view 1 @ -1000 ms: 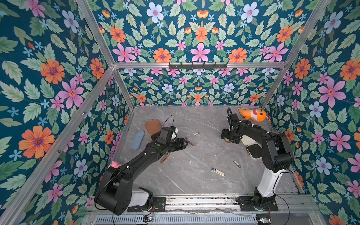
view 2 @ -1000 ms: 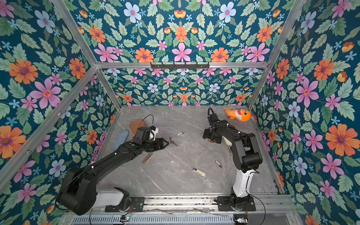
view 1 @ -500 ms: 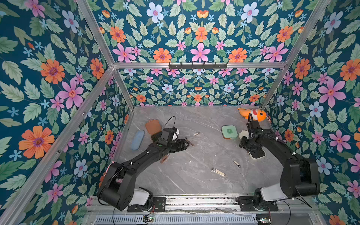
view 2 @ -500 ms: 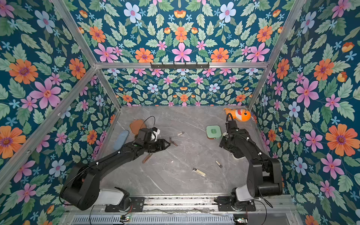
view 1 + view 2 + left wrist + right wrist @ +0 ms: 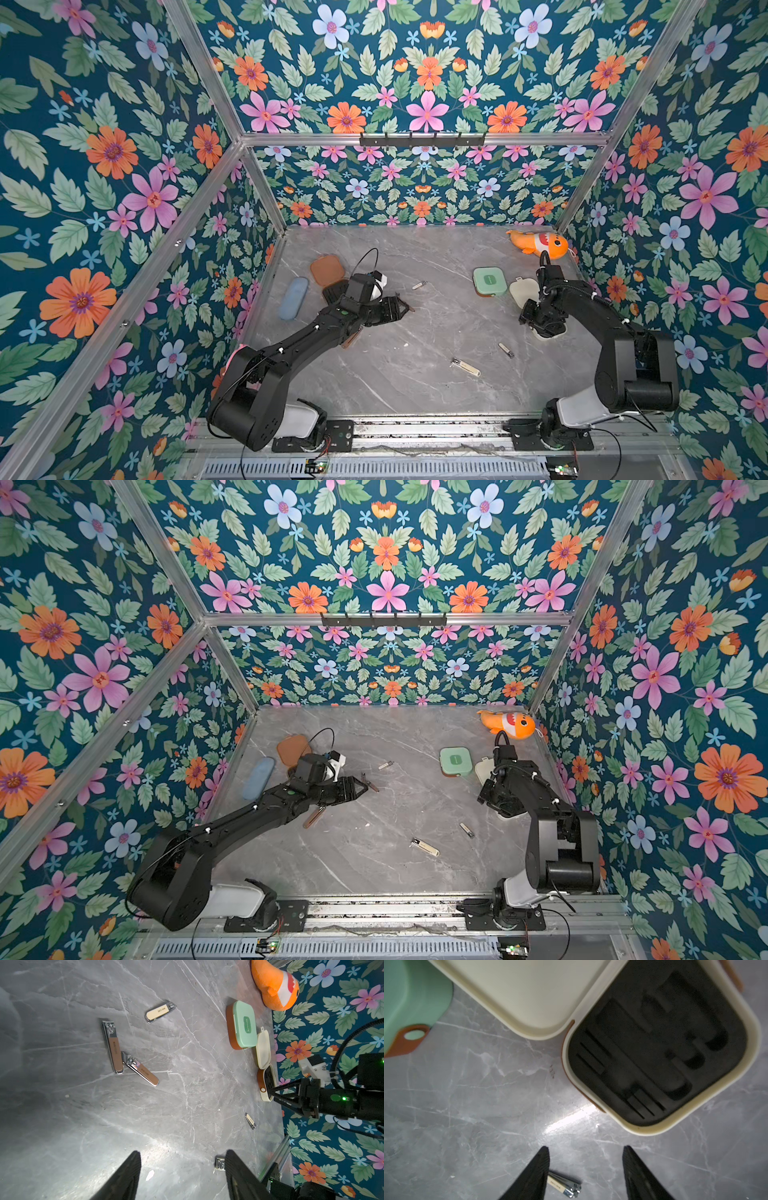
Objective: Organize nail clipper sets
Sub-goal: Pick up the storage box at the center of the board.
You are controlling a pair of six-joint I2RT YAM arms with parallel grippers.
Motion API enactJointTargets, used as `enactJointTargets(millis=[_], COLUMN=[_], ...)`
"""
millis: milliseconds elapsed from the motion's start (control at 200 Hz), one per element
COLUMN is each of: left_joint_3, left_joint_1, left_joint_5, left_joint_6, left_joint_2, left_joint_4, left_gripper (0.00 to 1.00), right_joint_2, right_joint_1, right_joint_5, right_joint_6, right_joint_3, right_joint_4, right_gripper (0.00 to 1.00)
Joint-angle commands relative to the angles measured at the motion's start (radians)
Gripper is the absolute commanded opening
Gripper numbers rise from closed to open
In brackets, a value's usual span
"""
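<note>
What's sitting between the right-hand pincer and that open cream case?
Nothing: in the right wrist view only bare grey tabletop separates the right pincer from the cream case.

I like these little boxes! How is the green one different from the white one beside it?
The mint green case is shut; the cream case lies open flat. The mint green case hides its inside; the cream case shows a black tray that looks empty. Both are rounded squares with a brown strap.
</note>
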Motion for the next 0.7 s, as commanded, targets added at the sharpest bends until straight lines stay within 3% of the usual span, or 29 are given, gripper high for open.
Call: enactJointTargets(millis=[0, 265, 695], left_joint_3=[-0.006, 0.011, 0.031], left_joint_1=[-0.001, -0.006, -0.007], left_joint_5=[0.001, 0.003, 0.01], left_joint_6=[-0.002, -0.003, -0.002], left_joint_2=[-0.005, 0.012, 0.044], left_joint_4=[0.013, 0.01, 0.013], left_gripper=[0.67, 0.67, 0.67], right_joint_2=[0.025, 0.111, 0.099], right_joint_1=[-0.007, -0.039, -0.04], right_joint_5=[0.025, 0.008, -0.052], right_joint_6=[-0.027, -0.035, -0.015], right_joint_3=[0.023, 0.05, -0.015], right_joint_4=[0.0, 0.026, 0.08], right_gripper=[0.58, 0.56, 0.24])
